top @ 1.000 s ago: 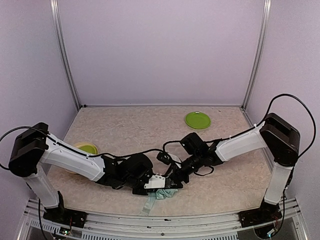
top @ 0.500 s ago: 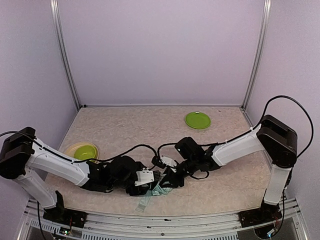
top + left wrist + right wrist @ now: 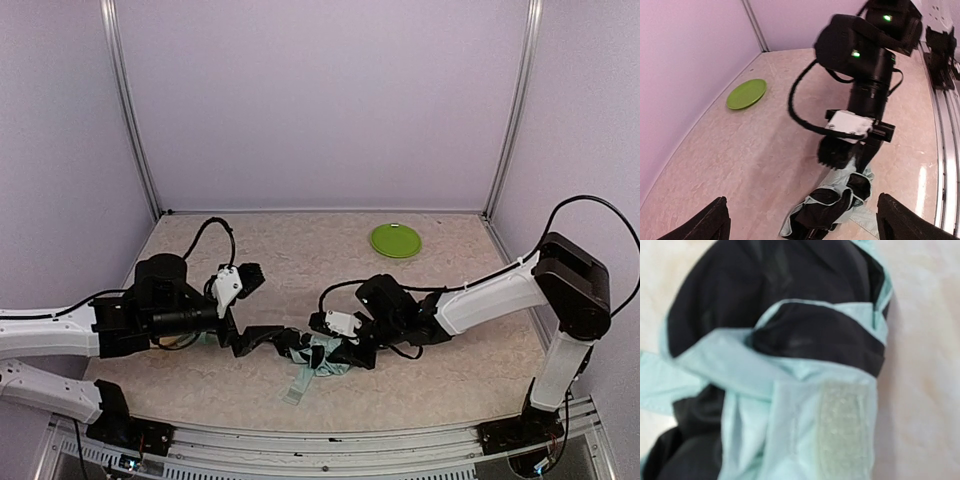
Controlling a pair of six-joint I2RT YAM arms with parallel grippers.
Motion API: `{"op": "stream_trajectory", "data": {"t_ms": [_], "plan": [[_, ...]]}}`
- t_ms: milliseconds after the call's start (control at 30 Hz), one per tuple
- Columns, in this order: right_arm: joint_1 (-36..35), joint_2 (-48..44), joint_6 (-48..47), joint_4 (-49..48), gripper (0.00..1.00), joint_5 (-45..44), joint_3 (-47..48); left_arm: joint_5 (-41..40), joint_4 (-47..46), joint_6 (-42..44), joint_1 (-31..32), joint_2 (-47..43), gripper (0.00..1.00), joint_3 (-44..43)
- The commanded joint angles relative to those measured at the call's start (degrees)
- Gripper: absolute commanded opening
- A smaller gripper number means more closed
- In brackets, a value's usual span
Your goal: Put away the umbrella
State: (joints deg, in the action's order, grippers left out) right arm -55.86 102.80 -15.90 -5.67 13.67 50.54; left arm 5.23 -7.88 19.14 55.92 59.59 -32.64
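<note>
The right jaws, narrowed, appear to pinch a fold at one end of the umbrella (image 3: pixel 832 207). The low reach of the right arm (image 3: pixel 480 290) suggests they are pinning the bundle to the tabletop (image 3: pixel 300 260) so it cannot slide. The left jaws stand wide and hold nothing, poised above and to the left of the bundle, seemingly free to pick a fresh hold. The umbrella lies near the front edge, between the two arms and well apart from the plate (image 3: pixel 396 240) toward the back. It is collapsed but loose: pale mint fabric bunches in uneven folds with black lining showing through. A tab (image 3: pixel 845 430) with a fuzzy fastening patch lies unfastened, and a mint strip (image 3: pixel 295 385) trails toward the near edge. Rolling and strapping look not yet done.
</note>
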Motion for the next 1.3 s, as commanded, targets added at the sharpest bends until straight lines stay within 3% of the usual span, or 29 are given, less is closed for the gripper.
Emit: {"op": "stream_trajectory", "data": {"t_ms": [0,167,433,767,967,1133,1267], "plan": [[-2.09,-2.28,-11.91,2.74,0.14,-8.42,-5.09,7.35,3.57,-7.88,-4.53,1.29,0.99,0.33],[-2.95,-0.90,-21.10,3.42,0.12,-8.31,-3.25,6.18,12.18,-4.48,-4.92,16.35,0.99,-8.15],[-2.87,3.09,-31.28,1.19,0.10,-12.95,-0.03,15.33,16.92,4.67,-7.14,32.15,0.99,-16.34],[-2.95,0.91,-38.56,-4.29,0.09,-9.71,-2.05,14.02,14.44,9.44,-8.99,39.61,0.99,-19.34],[-2.83,1.60,-39.10,-4.77,0.10,-9.18,-2.27,13.09,14.66,15.28,-7.39,37.74,0.99,-20.08],[-2.31,1.72,-38.15,-6.30,0.08,-9.08,-2.08,10.83,17.65,13.71,-6.83,42.73,0.99,-21.68],[-1.46,0.90,-38.41,-6.87,0.08,-8.82,-2.28,10.70,18.35,12.42,-6.64,43.59,0.90,-22.20]]}}
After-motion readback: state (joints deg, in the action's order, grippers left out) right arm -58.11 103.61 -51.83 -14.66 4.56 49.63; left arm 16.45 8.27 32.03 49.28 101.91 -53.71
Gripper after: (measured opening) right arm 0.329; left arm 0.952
